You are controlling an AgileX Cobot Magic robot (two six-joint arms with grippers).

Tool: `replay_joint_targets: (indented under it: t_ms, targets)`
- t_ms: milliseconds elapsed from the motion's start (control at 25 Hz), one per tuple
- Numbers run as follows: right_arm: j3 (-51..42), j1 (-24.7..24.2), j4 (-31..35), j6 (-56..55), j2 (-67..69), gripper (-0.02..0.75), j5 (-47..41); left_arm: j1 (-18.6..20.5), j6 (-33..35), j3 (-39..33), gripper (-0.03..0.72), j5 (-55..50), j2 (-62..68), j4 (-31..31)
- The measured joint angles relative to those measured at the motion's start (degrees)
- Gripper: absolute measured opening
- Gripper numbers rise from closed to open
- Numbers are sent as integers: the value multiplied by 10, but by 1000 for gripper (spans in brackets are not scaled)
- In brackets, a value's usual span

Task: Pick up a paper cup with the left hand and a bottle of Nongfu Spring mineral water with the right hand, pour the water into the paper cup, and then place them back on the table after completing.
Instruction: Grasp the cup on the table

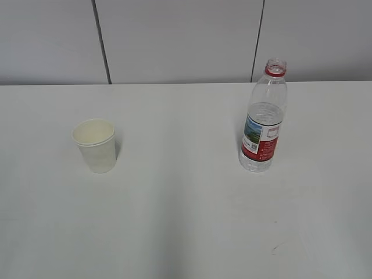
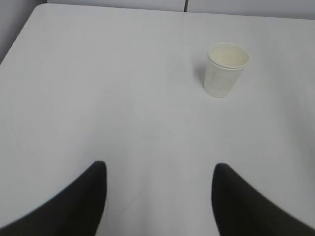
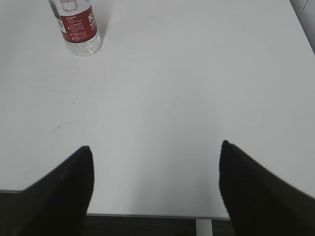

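We're looking at a broad white surface (image 1: 186,221), plain and matte. On its left stands a pale paper cup (image 1: 95,145), upright and open-mouthed. Well apart to the right stands a clear water bottle (image 1: 264,116), upright, uncapped, with a red neck ring and red-and-white label. Near the front right, we spot a faint dark scuff (image 1: 278,246).

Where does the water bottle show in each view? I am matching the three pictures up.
Exterior view: bottle upright, right of centre.
Left wrist view: not in it.
Right wrist view: its lower part at the top left edge.
Shared landmark: the white table, in all three views.
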State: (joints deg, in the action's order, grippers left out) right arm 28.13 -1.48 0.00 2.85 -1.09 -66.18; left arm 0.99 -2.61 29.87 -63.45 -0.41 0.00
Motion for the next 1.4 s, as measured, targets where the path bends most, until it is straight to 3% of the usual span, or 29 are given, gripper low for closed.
replay_joint_targets:
  t_ms: [1040,1400]
  targets:
    - [0,0,0,0,0,587,0,0,0,0,426,0,0,0]
    - [0,0,0,0,0,587,0,-4,0,0,426,3,0,-51]
